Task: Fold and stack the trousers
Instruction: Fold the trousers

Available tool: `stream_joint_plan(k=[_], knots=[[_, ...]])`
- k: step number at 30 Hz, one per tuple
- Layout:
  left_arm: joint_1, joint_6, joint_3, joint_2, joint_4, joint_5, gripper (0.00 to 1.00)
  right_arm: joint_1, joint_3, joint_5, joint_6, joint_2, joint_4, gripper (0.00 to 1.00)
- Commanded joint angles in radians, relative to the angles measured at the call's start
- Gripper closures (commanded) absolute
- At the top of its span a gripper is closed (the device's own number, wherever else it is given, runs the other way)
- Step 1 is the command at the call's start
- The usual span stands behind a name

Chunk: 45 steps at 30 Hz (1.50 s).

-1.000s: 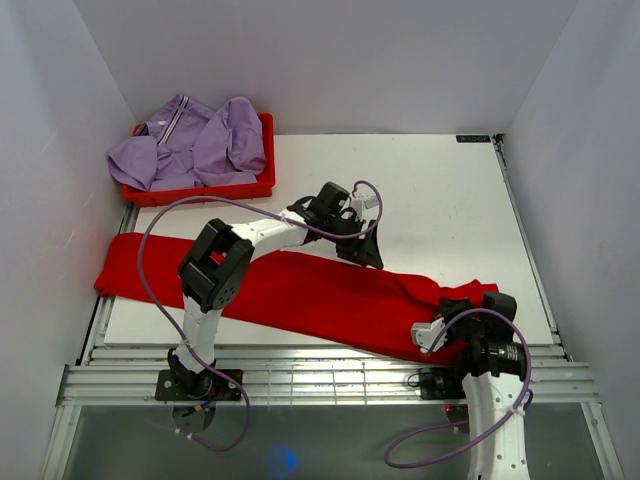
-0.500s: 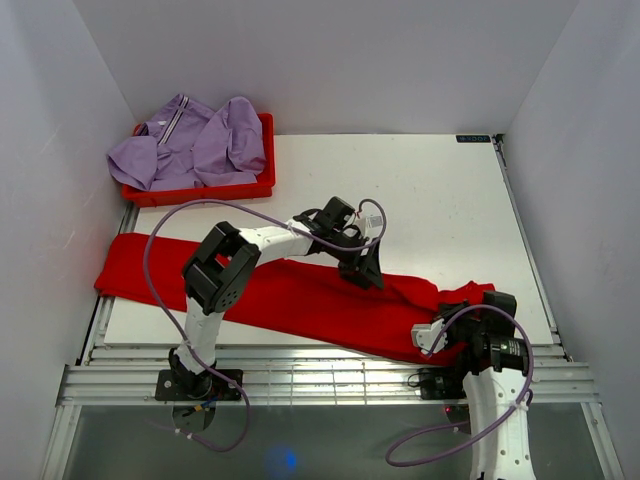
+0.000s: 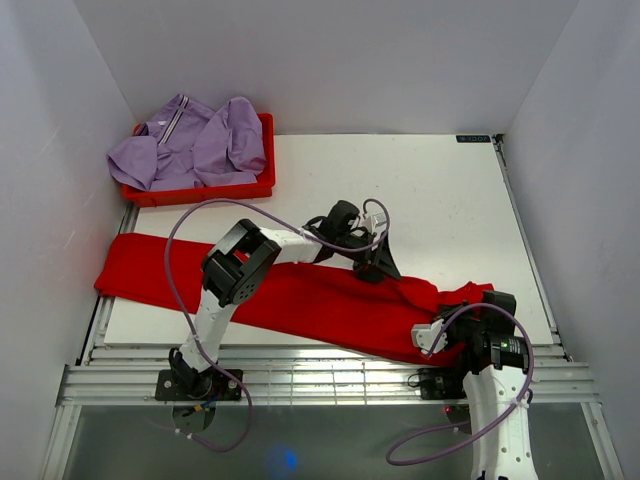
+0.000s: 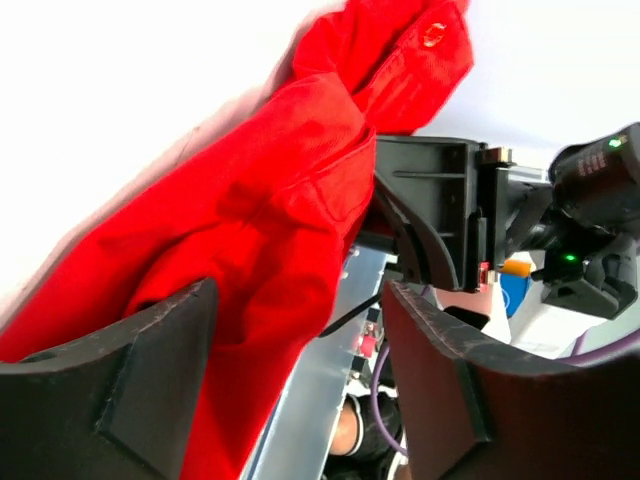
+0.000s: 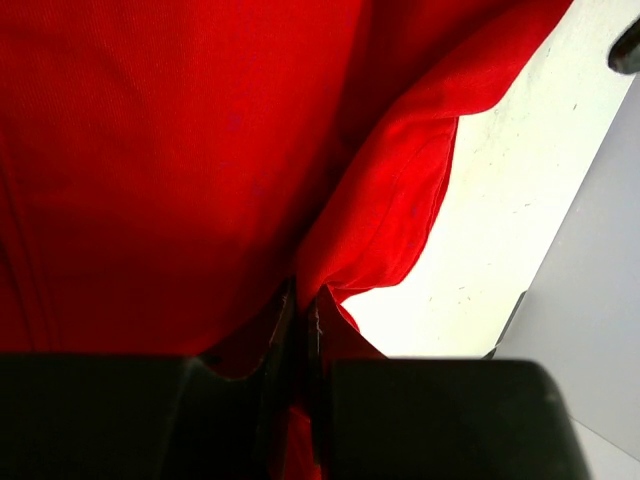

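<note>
Red trousers point(image 3: 300, 295) are lying stretched full length across the white table point(image 3: 450, 200), no fold made yet, as the right gripper point(image 3: 447, 322) is pinching their near-right end and the left gripper point(image 3: 378, 262) is hovering mid-length, jaws apart.

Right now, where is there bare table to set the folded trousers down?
Widest bare patch: far right of the table, bordered by the red tray, the back wall and the red trousers. A thin strip lies near left, below them. Crowded: mid-table around the left gripper, and the near right corner where the right gripper pinches the cloth.
</note>
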Motion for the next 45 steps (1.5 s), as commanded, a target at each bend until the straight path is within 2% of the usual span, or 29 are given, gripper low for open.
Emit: stream_joint_plan(k=[1,2,3,4,6,7,8,9,10,11,12,13,17,18,19,20,21,23,24,26,29,30,31,33,34,37,40,45], knots=[[-0.011,-0.132,-0.062,-0.064,0.260,-0.016,0.27,0.009,0.002,-0.052,-0.687,0.021,-0.208,0.92],[-0.009,-0.140,-0.084,-0.083,0.297,-0.036,0.32,0.009,0.002,-0.052,-0.683,0.021,-0.208,0.92],[-0.004,-0.141,-0.101,-0.101,0.356,-0.079,0.47,0.009,0.004,-0.048,-0.678,0.023,-0.206,0.92],[-0.003,-0.134,-0.112,-0.129,0.372,-0.099,0.54,0.009,0.005,-0.046,-0.674,0.023,-0.203,0.92],[0.005,-0.115,-0.115,-0.140,0.380,-0.131,0.69,0.009,0.004,-0.052,-0.632,0.027,-0.165,0.92],[0.006,-0.099,-0.107,-0.140,0.380,-0.133,0.73,0.009,0.004,-0.055,-0.608,0.029,-0.144,0.92],[0.014,-0.091,-0.092,-0.135,0.378,-0.136,0.78,0.009,0.004,-0.058,-0.582,0.029,-0.121,0.83],[0.019,-0.082,-0.083,-0.132,0.380,-0.145,0.87,0.009,0.010,-0.066,-0.533,0.035,-0.078,0.76],[0.023,-0.063,-0.078,-0.124,0.380,-0.150,0.92,0.009,0.015,-0.069,-0.500,0.038,-0.059,0.50],[0.026,-0.054,-0.070,-0.118,0.381,-0.153,0.97,0.009,0.021,-0.071,-0.464,0.041,-0.042,0.30],[0.035,-0.042,-0.054,-0.114,0.381,-0.157,1.00,0.009,0.027,-0.060,-0.433,0.047,-0.027,0.03],[0.039,-0.033,-0.047,-0.109,0.381,-0.168,1.00,0.009,0.041,-0.054,-0.370,0.052,0.005,0.10],[0.066,-0.002,-0.005,-0.077,0.362,-0.159,1.00,0.009,0.099,-0.017,-0.235,0.089,0.042,0.10],[0.072,0.013,0.012,-0.068,0.260,-0.159,1.00,0.009,0.111,-0.008,-0.220,0.113,0.036,0.09],[0.077,0.032,0.040,-0.069,0.199,-0.159,0.96,0.009,0.125,-0.006,-0.204,0.124,0.030,0.07],[0.086,0.053,0.046,-0.077,0.146,-0.176,0.66,0.009,0.140,-0.002,-0.218,0.135,-0.008,0.02],[0.088,0.106,0.043,-0.103,0.037,-0.191,0.54,0.009,0.142,-0.006,-0.218,0.148,-0.019,0.02],[0.086,0.185,0.052,-0.121,-0.087,-0.241,0.38,0.009,0.133,-0.011,-0.184,0.158,-0.001,0.03],[0.086,0.229,0.057,-0.126,-0.187,-0.234,0.37,0.009,0.131,-0.012,-0.157,0.165,0.019,0.03],[0.085,0.236,0.042,-0.130,-0.229,-0.204,0.37,0.009,0.148,-0.012,-0.123,0.202,0.033,0.03],[0.063,0.237,-0.010,-0.149,-0.251,-0.180,0.47,0.009,0.252,-0.032,-0.020,0.359,0.025,0.03],[0.059,0.237,-0.023,-0.153,-0.246,-0.173,0.51,0.009,0.289,-0.049,0.012,0.395,0.010,0.03],[0.054,0.239,-0.035,-0.158,-0.237,-0.170,0.64,0.009,0.377,-0.060,0.091,0.435,-0.001,0.03],[0.045,0.236,-0.073,-0.176,-0.196,-0.167,0.74,0.009,0.480,-0.083,0.164,0.559,-0.050,0.03],[0.043,0.233,-0.081,-0.180,-0.188,-0.170,0.78,0.009,0.584,-0.109,0.210,0.602,-0.130,0.03],[0.036,0.256,-0.084,-0.189,-0.177,-0.174,0.79,0.011,0.753,-0.170,0.290,0.756,-0.291,0.03],[0.028,0.283,-0.093,-0.209,-0.157,-0.185,0.83,0.037,0.847,-0.212,0.427,0.892,-0.387,0.00],[0.020,0.326,-0.118,-0.242,-0.151,-0.217,0.85,0.144,0.875,-0.235,0.619,1.039,-0.389,0.00]])
